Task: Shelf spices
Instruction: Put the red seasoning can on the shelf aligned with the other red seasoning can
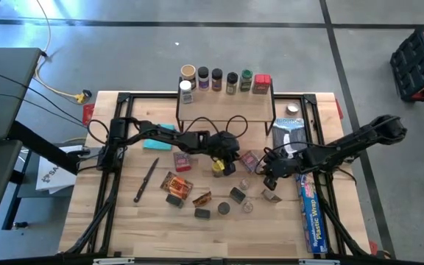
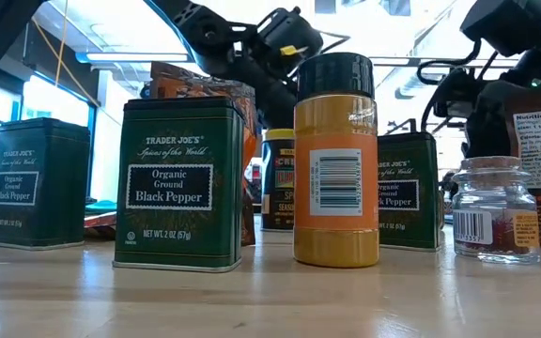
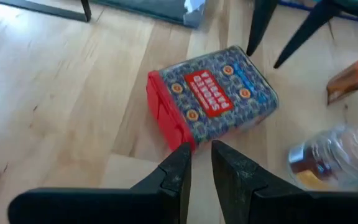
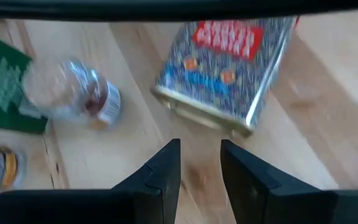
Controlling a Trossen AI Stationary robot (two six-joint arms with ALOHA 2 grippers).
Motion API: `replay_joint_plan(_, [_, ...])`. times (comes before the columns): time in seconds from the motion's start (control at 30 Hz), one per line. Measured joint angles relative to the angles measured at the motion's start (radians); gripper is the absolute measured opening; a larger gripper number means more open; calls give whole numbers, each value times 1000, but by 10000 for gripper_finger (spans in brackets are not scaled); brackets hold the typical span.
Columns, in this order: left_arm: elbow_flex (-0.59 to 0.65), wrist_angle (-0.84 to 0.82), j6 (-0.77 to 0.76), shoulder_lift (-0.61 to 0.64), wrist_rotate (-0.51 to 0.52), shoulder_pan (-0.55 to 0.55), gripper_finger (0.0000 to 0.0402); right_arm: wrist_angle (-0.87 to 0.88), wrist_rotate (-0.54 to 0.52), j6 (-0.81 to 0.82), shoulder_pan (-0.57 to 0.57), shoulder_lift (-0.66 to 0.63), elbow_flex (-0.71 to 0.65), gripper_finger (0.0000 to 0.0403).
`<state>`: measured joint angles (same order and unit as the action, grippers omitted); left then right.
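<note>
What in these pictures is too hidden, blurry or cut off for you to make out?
- Paprika tin, right wrist view: top edge and a dark bar cut off its label.
- Small glass jar, left wrist view: blurred and clipped by the frame edge, label unreadable.
- Jars on the shelf, high view: too small to read.
- Dark jar, low view: mostly hidden behind the pepper tin and the orange spice jar.

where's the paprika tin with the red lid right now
The paprika tin lies on its side on the table, in the high view right of centre, between the left gripper and the right gripper, with a small clear jar standing beside it.
</note>
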<state>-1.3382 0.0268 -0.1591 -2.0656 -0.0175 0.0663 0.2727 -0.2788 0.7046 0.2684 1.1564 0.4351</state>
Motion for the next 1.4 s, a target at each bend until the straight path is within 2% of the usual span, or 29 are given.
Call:
replay_joint_plan(0.37, [-3,37,11,-19,59,14,57,-52,-116,-13,0,0,1,105])
replay_joint_plan(0.7, [2,-14,7,12,45,-44,57,-123,-109,-58,0,0,2,105])
replay_joint_plan(1.07, [3,-191,-46,51,45,-101,57,-120,-106,-81,0,0,2,105])
replay_joint_plan(1.2, [3,-237,-73,55,1,-132,57,-118,-105,-82,0,0,2,105])
replay_joint_plan(1.4, [3,-166,-90,55,59,-129,57,-113,-105,-88,0,0,2,105])
